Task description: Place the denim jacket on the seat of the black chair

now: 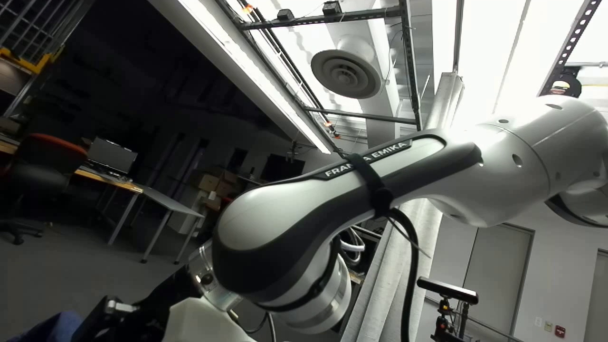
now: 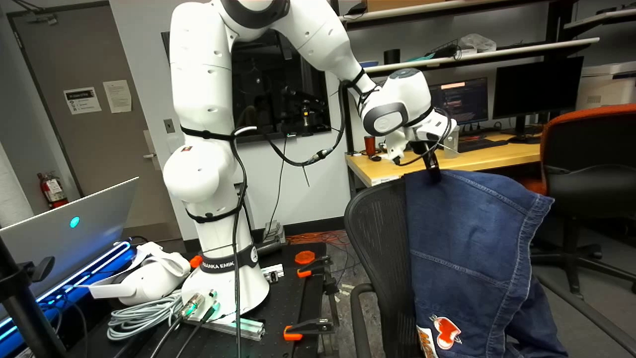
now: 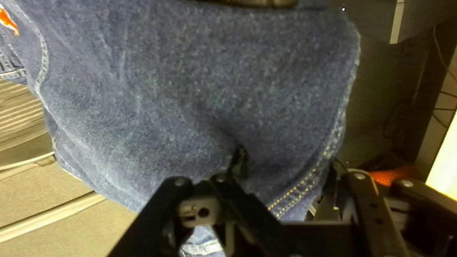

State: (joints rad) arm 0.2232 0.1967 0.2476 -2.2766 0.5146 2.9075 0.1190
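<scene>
The denim jacket (image 2: 462, 238) is dark blue with a red heart patch and hangs over the backrest of the black chair (image 2: 375, 233) in an exterior view. The chair's seat is hidden. A corner of blue cloth (image 1: 52, 327) shows low in an exterior view. My gripper (image 2: 431, 169) is at the jacket's top edge, pointing down. In the wrist view the jacket (image 3: 214, 89) fills the middle. My gripper's fingers (image 3: 287, 160) are closed on the jacket there, one pressed against the cloth, the other just beyond its stitched edge. The cloth between them is pinched.
A wooden desk (image 2: 497, 156) with monitors (image 2: 539, 89) stands behind the jacket. An orange and black office chair (image 2: 586, 164) stands to its right. The robot base stands on a black table (image 2: 293, 298) with clamps (image 2: 310, 327), cables and a laptop (image 2: 74, 223).
</scene>
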